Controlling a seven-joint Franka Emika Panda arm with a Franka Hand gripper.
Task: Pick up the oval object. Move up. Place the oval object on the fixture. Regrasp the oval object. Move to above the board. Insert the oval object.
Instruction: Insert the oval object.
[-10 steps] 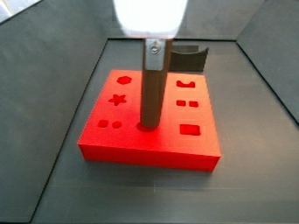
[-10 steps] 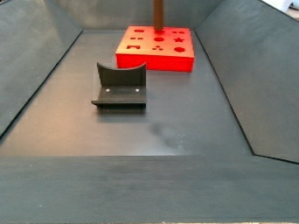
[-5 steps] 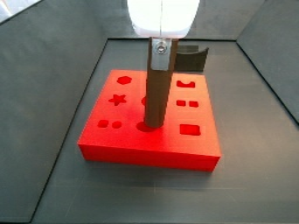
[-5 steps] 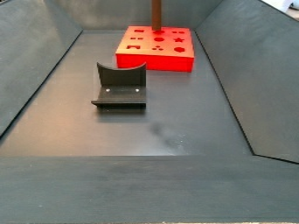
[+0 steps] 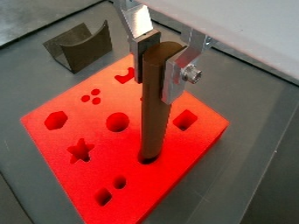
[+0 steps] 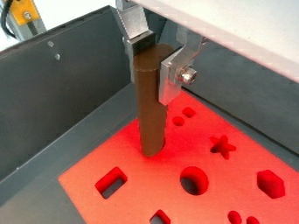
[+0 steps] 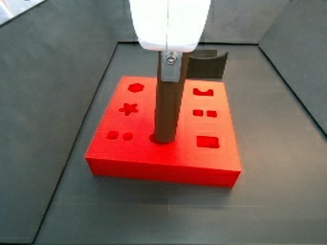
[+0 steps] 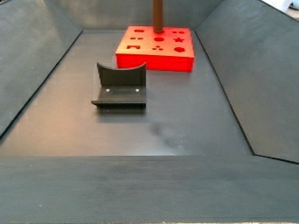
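- Your gripper is sitting directly above the board, its two silver plates pressing against the upper end of the oval object on opposite sides; you are seeing that clamp in both wrist views, and in a side view only the pale housing and one plate are showing.
- You are looking at the board lying flat on the dark floor, a bright red block carrying star, circle, square and small dot recesses; in a side view it is resting at the far end of the enclosure.
- You are finding the fixture standing on the floor well apart from the board, nearer the camera in that side view, with its curved notch facing up; in a side view it is showing just behind the board's far edge, and in a wrist view it is sitting beyond the board's corner.
- You are seeing the oval object standing upright as a slim brown peg, its lower end just over a recess near the middle of the board's edge, not yet in it.
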